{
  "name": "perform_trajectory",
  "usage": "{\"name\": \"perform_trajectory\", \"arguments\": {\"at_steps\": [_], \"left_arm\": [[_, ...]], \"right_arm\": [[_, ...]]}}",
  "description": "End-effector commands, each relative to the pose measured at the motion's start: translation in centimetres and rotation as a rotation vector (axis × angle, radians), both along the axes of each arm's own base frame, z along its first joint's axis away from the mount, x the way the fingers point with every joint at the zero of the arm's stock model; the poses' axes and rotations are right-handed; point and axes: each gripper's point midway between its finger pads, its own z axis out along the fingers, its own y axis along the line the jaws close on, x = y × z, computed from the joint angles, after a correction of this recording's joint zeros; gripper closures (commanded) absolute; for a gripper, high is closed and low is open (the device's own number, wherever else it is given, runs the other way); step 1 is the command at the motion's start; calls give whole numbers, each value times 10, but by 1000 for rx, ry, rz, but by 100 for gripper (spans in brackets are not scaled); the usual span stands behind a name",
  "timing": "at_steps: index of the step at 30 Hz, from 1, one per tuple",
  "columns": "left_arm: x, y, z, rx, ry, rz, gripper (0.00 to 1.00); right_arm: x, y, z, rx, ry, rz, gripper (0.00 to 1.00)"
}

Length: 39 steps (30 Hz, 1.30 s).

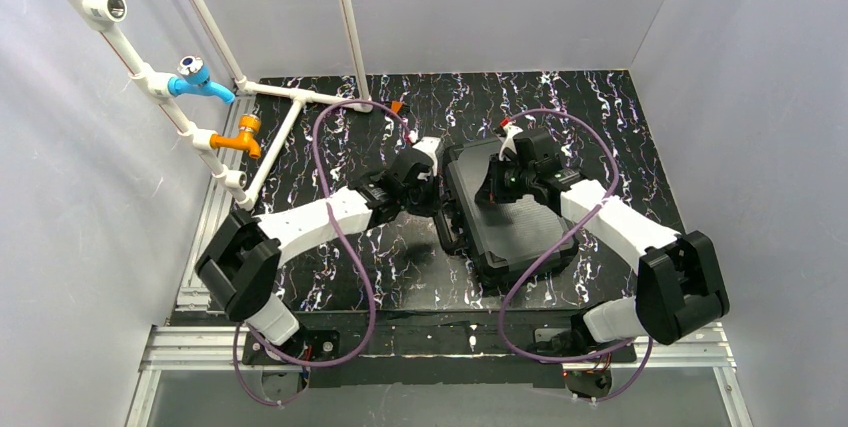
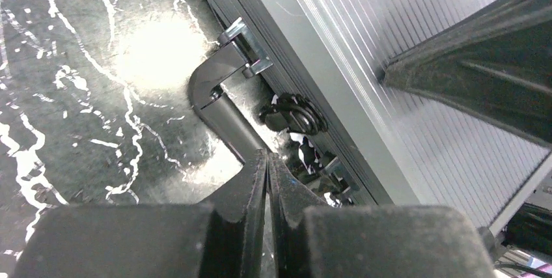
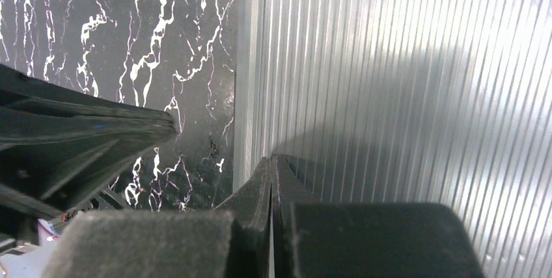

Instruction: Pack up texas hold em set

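Note:
The poker case (image 1: pixel 510 222) lies closed on the black marbled table, its ribbed silver lid up. My left gripper (image 1: pixel 432 185) is shut and empty at the case's left edge. In the left wrist view its tips (image 2: pixel 267 155) sit beside the carry handle (image 2: pixel 221 105) and a round latch (image 2: pixel 294 114) on the case's side. My right gripper (image 1: pixel 497 187) is shut and empty, resting on the lid near the middle of its left side. In the right wrist view its tips (image 3: pixel 271 161) press against the ribbed lid (image 3: pixel 403 83).
White pipe framing with a blue valve (image 1: pixel 198 79) and an orange valve (image 1: pixel 241 135) stands at the back left. A small orange object (image 1: pixel 398 106) lies near the far edge. Purple cables (image 1: pixel 350 237) loop over both arms. Grey walls close in the table.

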Motion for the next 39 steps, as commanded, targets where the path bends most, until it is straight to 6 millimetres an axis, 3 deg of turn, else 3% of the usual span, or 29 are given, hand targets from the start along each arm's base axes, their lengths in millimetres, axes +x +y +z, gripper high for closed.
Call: {"name": "perform_trajectory", "arguments": {"at_steps": [1,8,17,20,23,30,39], "left_arm": [[-5,22,25,25,-77,16,93],[-13,44,49,33,-150,27,74],[-26,79,79,79,-240,39,22],[-30,93,94,93,-286,46,11],[-34,107,106,109,-322,64,4],[-42,134,141,135,-422,76,2],[-47,173,177,214,-587,100,2]], "right_arm": [[-29,-29,-18,-141,105,0,92],[-27,-26,27,-88,8,12,54],[-25,-27,77,-40,-108,6,15],[-24,-27,94,-23,-159,0,3],[-22,-30,110,-12,-207,-15,2],[-16,-38,149,15,-317,-79,2],[-12,-68,218,59,-587,-232,2]]}}
